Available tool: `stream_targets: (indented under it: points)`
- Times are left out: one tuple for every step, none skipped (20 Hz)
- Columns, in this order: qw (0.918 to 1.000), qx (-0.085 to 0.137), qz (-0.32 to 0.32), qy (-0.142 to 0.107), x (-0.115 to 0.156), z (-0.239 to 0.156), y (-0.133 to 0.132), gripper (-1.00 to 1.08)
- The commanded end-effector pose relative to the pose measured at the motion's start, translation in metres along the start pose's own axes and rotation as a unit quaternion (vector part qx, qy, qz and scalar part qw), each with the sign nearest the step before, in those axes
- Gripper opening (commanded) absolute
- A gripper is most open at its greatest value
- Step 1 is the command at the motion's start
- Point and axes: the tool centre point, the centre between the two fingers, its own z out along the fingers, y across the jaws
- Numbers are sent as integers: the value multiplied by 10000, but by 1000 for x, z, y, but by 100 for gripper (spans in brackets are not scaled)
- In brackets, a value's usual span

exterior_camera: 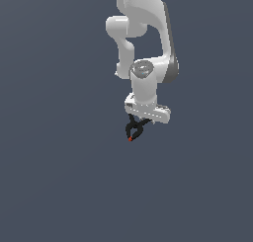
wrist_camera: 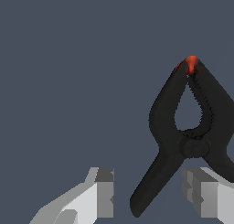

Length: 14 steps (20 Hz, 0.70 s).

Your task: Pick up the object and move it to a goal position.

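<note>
Wrist view: fingers (wrist_camera: 106,193) spread wide around the clamp (wrist_camera: 183,136), seemingly not gripping, plain floor (wrist_camera: 68,81) around.

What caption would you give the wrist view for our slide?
Black clamp with a red tip lies between the white claw's two fingers, one handle in the gap, over a plain grey surface.

The wrist view shows the clamp's handles (exterior_camera: 134,123).
</note>
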Motion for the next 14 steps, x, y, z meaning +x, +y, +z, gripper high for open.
stream_targets:
  points:
    - [9989,61,454,-84,-17,15,0,28]
    - [9980,78,624,-115,-23,20,0,28]
    - [9968,91,785,-143,-29,25,0,28]
    - [9954,100,938,-169,-35,30,1,28]
    - [9939,107,1082,-193,-40,34,2,28]
    - [9923,112,1217,-214,-45,38,3,28]
    - [9906,114,1343,-233,-50,42,3,28]
    - [9889,115,1459,-251,-54,45,4,28]
    - [9872,115,1567,-266,-58,48,5,28]
    - [9856,114,1665,-279,-62,51,6,28]
    - [9840,112,1754,-291,-65,53,7,28]
    - [9825,110,1833,-301,-68,55,8,28]
    - [9812,108,1903,-310,-70,57,9,28]
    - [9800,105,1964,-317,-73,59,9,28]
